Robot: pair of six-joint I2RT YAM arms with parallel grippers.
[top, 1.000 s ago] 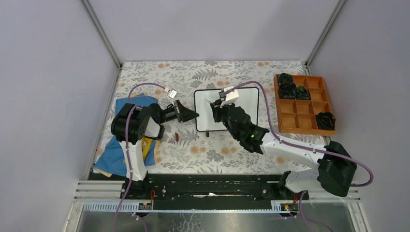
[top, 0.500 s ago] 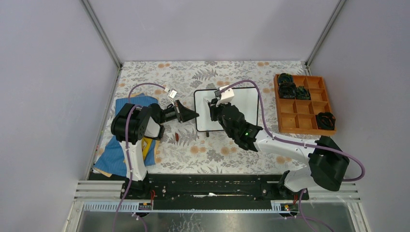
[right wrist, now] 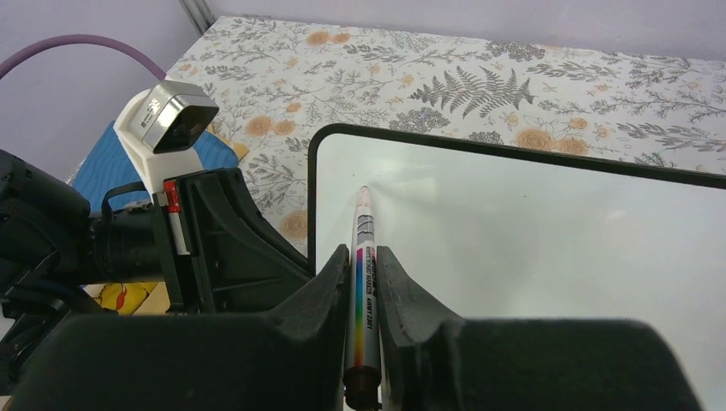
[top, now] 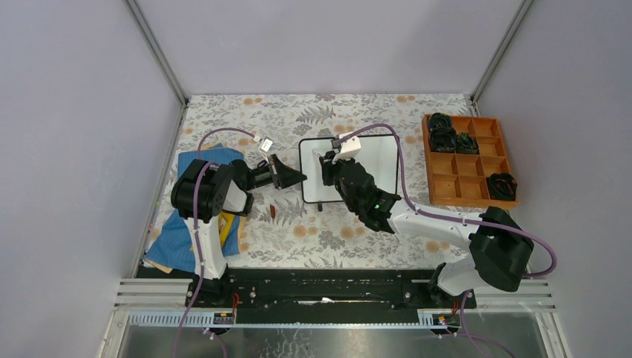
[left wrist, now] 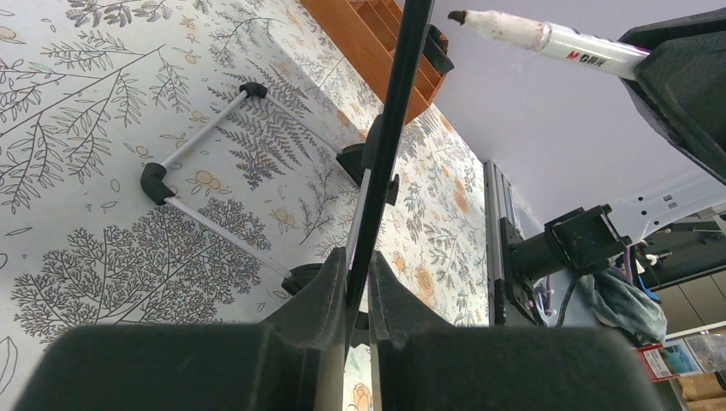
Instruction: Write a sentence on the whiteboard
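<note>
- Top external view, far left: a blue cloth (top: 168, 239) lies on the counter (top: 335, 239) beside the left arm's base.
- Left pincer (top: 294, 177): nearly closed, its jaws nipping the whiteboard's left edge. The left wrist view shows the black frame caught between the pads (left wrist: 330, 282).
- Whiteboard (top: 380, 171): sits mid-counter, between the two arms. Its face (right wrist: 531, 231) looks bare in the right wrist view; no sentence can be seen on it yet.
- Right pincer (top: 328, 162): also narrowed, gripping a marker (right wrist: 363, 214) that points at the board's upper-left corner. From the left wrist, the marker's tip (left wrist: 456, 15) appears just off the face, not touching.
- Far right: a wooden tray (top: 425, 164) with dark items in some cells, well apart from the board.
- Step in hand, by the look of it: setting the tip at the start of the first line.
- Next move likely calls for gentle contact, then even strokes rightward, while the left pincer braces the board against sliding.
</note>
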